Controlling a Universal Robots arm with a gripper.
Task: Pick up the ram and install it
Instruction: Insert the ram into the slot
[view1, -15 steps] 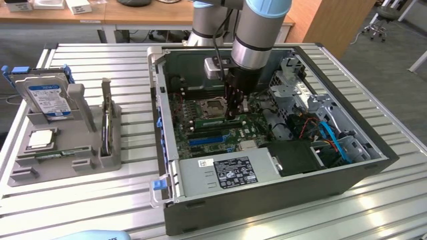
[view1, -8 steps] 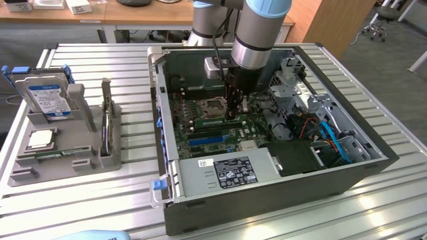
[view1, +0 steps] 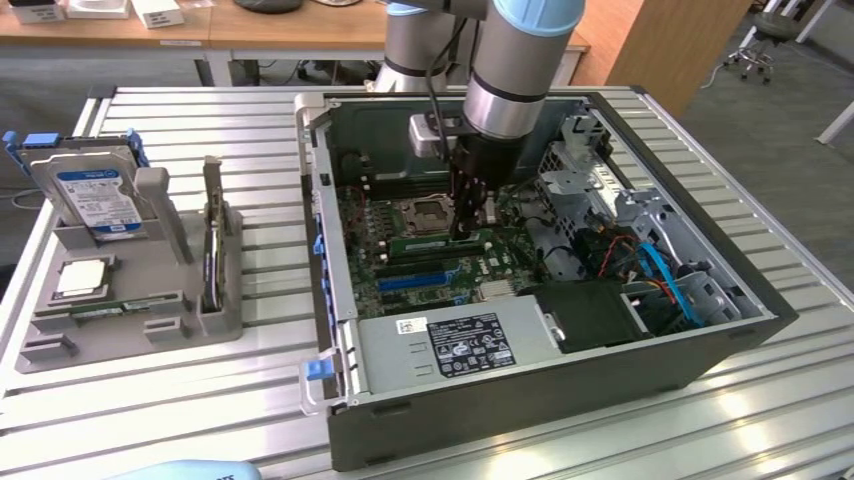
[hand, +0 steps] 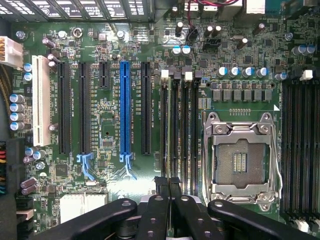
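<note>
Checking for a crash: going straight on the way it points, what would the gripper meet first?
Probably the memory slots beside the empty processor socket: the gripper points at them, though depth is unclear.

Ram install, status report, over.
Gripper shut, low inside the case over the memory slots. Ram on edge at those slots, under the gripper; seated or not, can't tell. Processor socket alongside.

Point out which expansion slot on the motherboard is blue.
The blue slot between a short black slot and a long black slot; all others are black or white.
</note>
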